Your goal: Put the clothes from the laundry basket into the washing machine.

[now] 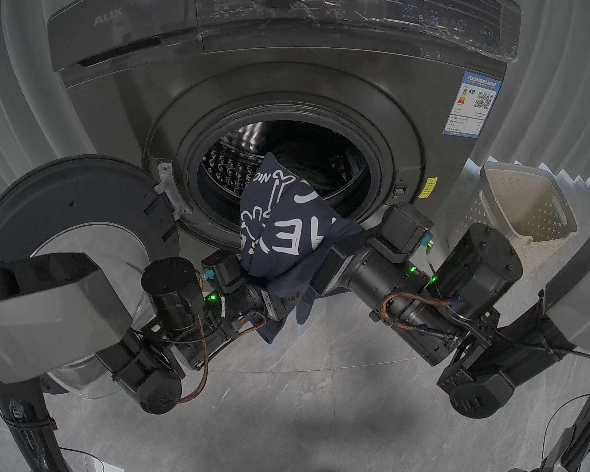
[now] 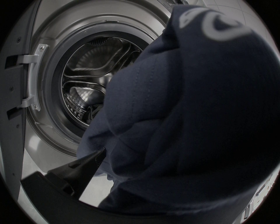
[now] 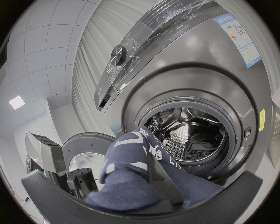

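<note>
1. Left arm (image 1: 174,286): black round joint housings, one small green light (image 1: 212,299), a teal plug (image 1: 210,272).
2. A copper-brown braided cable (image 1: 201,359) loops along it.
3. A pale grey boxy cover (image 1: 55,313) sits at its upper end.
4. Right arm (image 1: 381,283): thicker black barrel, two green lamps (image 1: 432,279), a brown wire (image 1: 418,301).

The washing machine (image 1: 153,80) carries a brand badge (image 1: 108,16) on the drawer front, lit symbols on the control panel (image 1: 442,21), a blue-bordered energy label (image 1: 472,103) with a QR code, and a yellow sticker (image 1: 428,187) beside the door latch. The navy garment (image 1: 283,215) bears large white lettering.
</note>
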